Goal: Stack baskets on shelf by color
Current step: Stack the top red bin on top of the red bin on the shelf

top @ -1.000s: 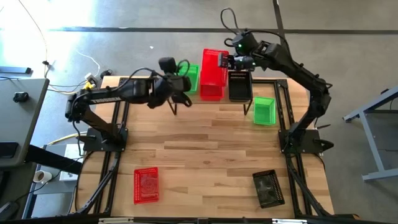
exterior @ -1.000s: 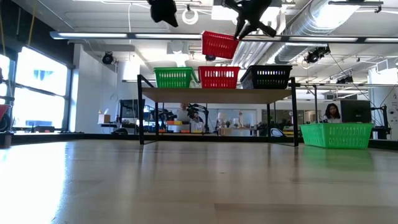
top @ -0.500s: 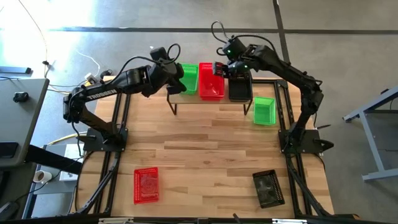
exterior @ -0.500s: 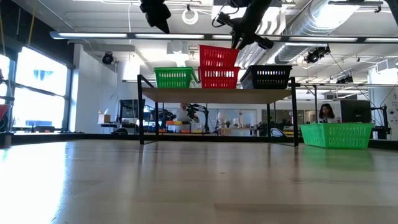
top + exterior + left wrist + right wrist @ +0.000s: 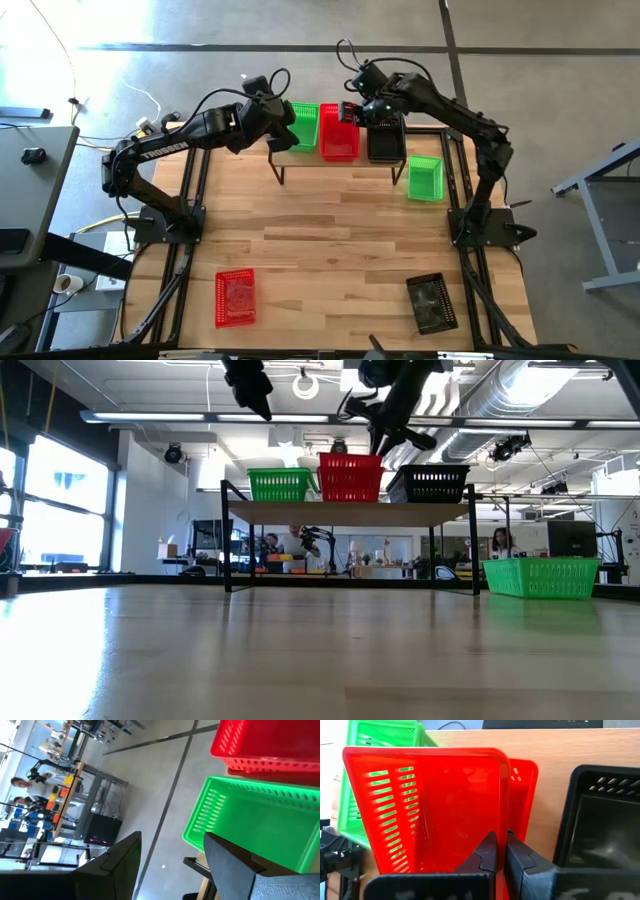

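The shelf (image 5: 335,158) stands at the table's far edge and carries a green basket (image 5: 303,127), a red basket (image 5: 524,785) and a black basket (image 5: 386,138) side by side. A second red basket (image 5: 338,130) sits nested in the red one. My right gripper (image 5: 354,112) is shut on its rim. My left gripper (image 5: 172,865) is open and hovers above the far left end of the shelf's green basket (image 5: 255,825), touching nothing. In the low view it hangs high (image 5: 250,385). My right gripper pinches the upper red basket's long right side wall at its rim (image 5: 501,827), one finger (image 5: 487,851) inside and one (image 5: 519,854) outside. It comes from above, slanting from the right. The basket sits roughly level, nested in the lower red basket (image 5: 350,484) on the shelf.
Another green basket (image 5: 425,178) lies on the table just right of the shelf. A red basket (image 5: 235,297) and a black basket (image 5: 432,302) lie near the table's near edge. Bare tabletop (image 5: 330,240) stretches between them. People and desks show far behind the table.
My right gripper has come down with the red basket, which hung tilted above the shelf and now sits level inside the red basket there. My left gripper has moved toward the far edge and now hovers by the shelf's green basket.
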Controlling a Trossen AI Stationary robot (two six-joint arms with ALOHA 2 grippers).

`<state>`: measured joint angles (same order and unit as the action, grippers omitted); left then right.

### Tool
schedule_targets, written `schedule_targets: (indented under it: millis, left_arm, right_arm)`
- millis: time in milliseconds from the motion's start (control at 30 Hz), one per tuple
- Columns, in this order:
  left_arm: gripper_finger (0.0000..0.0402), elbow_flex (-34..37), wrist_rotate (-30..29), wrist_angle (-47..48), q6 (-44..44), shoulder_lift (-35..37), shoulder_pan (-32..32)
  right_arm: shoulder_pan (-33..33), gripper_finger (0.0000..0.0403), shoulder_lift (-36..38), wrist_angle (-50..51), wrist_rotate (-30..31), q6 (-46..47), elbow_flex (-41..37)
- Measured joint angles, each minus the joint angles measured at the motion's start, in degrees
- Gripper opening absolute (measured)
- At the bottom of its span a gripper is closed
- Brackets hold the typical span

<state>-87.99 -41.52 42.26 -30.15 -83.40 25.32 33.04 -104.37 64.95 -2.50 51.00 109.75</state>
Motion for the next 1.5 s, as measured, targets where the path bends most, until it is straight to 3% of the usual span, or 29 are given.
schedule_targets:
  millis: [433,900,1500]
  left_arm:
    - [0.0204,0.00,1.05,-0.02,0.00,-0.02,0.20]
    - [0.0204,0.02,1.95,-0.02,0.00,-0.07,2.32]
    - [0.0204,0.02,2.03,-0.04,0.00,-0.07,2.47]
  right_arm:
    - [1.53,0.0002,-0.31,-0.02,0.50,-1.39,0.00]
    - [3.35,0.0073,-0.31,-1.70,-1.96,-1.58,0.00]
    - [4.61,0.0076,-0.09,-2.95,-2.45,-6.29,0.00]
